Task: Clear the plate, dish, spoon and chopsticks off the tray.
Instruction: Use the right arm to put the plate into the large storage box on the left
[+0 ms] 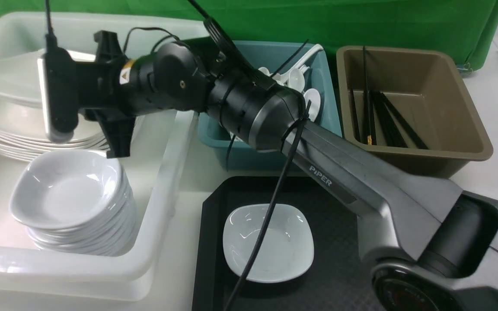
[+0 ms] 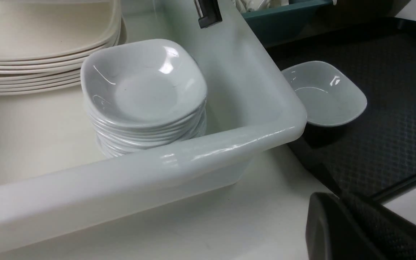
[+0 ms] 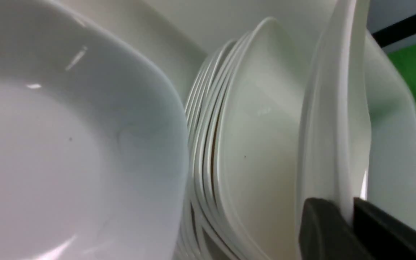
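Front view, plate [image 1: 7,77]: above the plate stack [image 1: 28,125] in the far-left corner of the tub [image 1: 154,224]
Front view, dish [image 1: 268,244]: on the tray [image 1: 208,259], near its left edge
Left wrist view, left gripper [image 2: 343,202]: jaws closed, nothing between them
Right wrist view, right gripper [image 3: 350,216]: jaws pinched on the plate's rim
Right wrist view, bowl stack [image 3: 67,144]: beside the plate stack

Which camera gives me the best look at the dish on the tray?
The left wrist view: the dish is uncovered there, though the tub rim clips its edge. The front view shows it crossed by a cable; the right wrist view misses it.
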